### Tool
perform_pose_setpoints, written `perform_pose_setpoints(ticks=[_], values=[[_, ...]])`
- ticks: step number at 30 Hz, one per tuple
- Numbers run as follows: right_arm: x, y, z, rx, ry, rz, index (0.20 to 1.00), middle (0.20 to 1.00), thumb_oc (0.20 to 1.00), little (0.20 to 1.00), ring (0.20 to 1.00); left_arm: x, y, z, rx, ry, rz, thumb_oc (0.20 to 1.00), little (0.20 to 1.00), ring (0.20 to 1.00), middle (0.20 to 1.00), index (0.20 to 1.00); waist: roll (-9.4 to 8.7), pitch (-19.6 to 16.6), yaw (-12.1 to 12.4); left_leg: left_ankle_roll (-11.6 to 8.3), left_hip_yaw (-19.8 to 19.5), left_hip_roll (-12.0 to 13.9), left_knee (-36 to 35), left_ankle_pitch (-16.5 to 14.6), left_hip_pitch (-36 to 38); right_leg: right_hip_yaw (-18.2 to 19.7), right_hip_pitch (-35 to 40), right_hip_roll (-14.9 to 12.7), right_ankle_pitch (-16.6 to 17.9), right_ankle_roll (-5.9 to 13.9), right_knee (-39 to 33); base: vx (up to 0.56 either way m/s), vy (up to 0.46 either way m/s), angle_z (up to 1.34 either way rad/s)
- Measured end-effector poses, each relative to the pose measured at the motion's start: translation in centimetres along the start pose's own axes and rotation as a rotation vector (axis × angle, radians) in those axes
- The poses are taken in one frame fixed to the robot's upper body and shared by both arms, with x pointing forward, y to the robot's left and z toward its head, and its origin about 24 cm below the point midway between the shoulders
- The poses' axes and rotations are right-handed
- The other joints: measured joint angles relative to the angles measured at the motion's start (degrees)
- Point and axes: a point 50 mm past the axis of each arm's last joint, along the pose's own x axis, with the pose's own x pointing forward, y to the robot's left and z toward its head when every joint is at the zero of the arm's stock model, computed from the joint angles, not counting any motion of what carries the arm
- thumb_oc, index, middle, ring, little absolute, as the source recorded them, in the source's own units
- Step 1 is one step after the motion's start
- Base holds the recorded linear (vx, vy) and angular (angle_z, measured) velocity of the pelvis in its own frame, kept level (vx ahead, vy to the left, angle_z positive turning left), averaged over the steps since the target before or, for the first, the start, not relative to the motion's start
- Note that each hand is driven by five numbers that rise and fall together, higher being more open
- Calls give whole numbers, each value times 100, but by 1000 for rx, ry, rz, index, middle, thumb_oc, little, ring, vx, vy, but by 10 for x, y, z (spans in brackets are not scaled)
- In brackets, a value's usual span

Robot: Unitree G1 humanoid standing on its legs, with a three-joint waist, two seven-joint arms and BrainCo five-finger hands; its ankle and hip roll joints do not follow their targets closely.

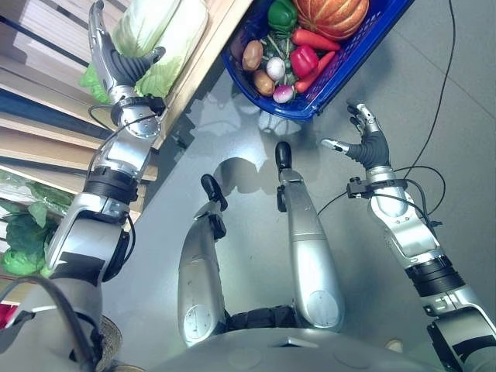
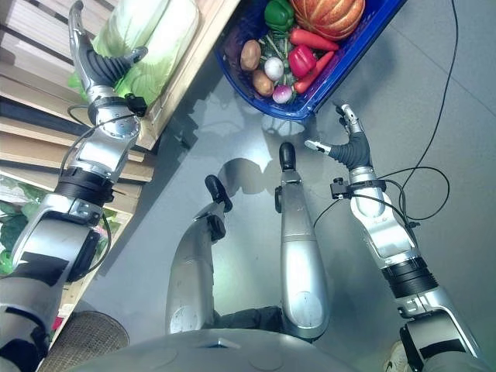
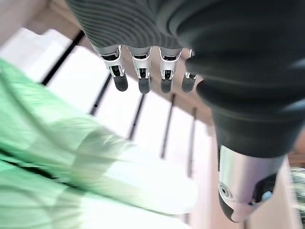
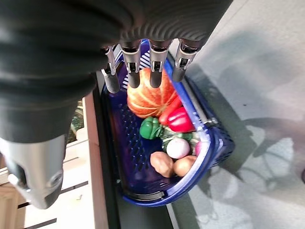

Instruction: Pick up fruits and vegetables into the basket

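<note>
A pale green napa cabbage [image 1: 167,27] lies on the wooden shelf [image 1: 211,48] at the upper left. My left hand [image 1: 116,66] is open above the cabbage's near end, with straight fingers [image 3: 140,71] along one side and the thumb spread over the leaves. The blue basket [image 1: 325,93] stands on the floor beside the shelf. It holds a pumpkin [image 1: 329,14], a green pepper [image 4: 150,128], red peppers, potatoes and an onion. My right hand [image 1: 370,146] hovers open just short of the basket's near corner and holds nothing.
Leafy greens [image 1: 23,232] sit on a lower shelf level at the far left. Grey floor [image 1: 434,70] stretches to the right of the basket.
</note>
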Motion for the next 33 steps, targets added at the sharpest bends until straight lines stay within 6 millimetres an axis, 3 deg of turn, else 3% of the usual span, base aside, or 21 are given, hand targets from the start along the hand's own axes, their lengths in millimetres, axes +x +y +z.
perform_pose_setpoints(ticks=[10,28,33], values=[[0,1,0,-2,5,24,1000,1000,1000,1000,1000,19,15,-25,103,219,30,1000,1000,1000,1000,1000,-6,2,-133,-15,-46,14,153,-78,-288,57,-272,40,6,-2,38,25,35,-3],[8,-7,9,-11,-13,43,1000,1000,1000,1000,1000,32,48,-51,164,358,111,1000,1000,1000,1000,1000,-13,-1,-202,-43,-138,9,461,-279,-575,241,-589,125,11,10,204,14,45,-5],[8,-11,8,-4,13,50,1000,1000,1000,1000,1000,38,52,-49,153,396,111,1000,1000,1000,1000,1000,-13,-1,-217,-44,-128,4,465,-282,-599,265,-628,126,11,10,212,4,54,-1]])
